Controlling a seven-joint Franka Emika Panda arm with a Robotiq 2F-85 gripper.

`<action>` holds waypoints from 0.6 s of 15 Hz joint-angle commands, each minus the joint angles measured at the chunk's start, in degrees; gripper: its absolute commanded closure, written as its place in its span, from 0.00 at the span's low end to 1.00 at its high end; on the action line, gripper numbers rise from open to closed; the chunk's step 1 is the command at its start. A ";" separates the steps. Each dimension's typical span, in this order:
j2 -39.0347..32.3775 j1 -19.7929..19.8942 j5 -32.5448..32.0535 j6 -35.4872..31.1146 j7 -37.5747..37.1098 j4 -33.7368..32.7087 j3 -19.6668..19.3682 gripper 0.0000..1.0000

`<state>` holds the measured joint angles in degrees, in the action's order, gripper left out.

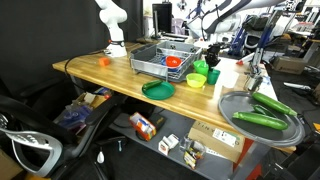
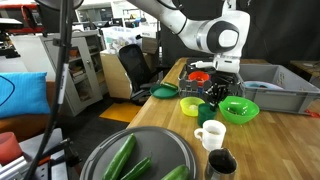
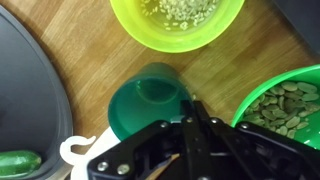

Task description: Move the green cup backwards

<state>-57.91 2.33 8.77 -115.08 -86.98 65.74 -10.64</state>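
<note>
Setting: robotics laboratory or open-plan research office.
Evidence, in both exterior views:
- Wooden desk [image 1: 100,70] on a metal frame, laid out with test props: grey dish rack [image 1: 160,58], lime-green bowls [image 2: 238,109], round grey tray [image 2: 150,140] of cucumbers [image 1: 262,120].
- White robot arm [image 2: 215,35] mounted over the desk; a further white arm [image 1: 112,25] at the far end.
- Black office chairs [image 2: 132,68], workstations and monitors [image 1: 162,17] behind.
- Cardboard boxes [image 1: 215,138] and clutter stored beneath the desk.
</note>
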 commanded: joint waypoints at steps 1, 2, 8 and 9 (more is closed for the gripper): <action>-3.14 1.38 -0.08 5.59 -1.39 -6.69 1.32 0.82; -3.55 1.36 -0.29 6.56 -1.55 -7.71 1.19 0.68; -3.01 1.10 -1.30 8.02 -1.95 -9.40 0.67 0.27; -2.50 0.87 -1.56 7.62 -1.91 -9.10 0.55 0.21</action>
<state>-60.39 2.71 8.35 -109.37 -87.49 58.28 -10.70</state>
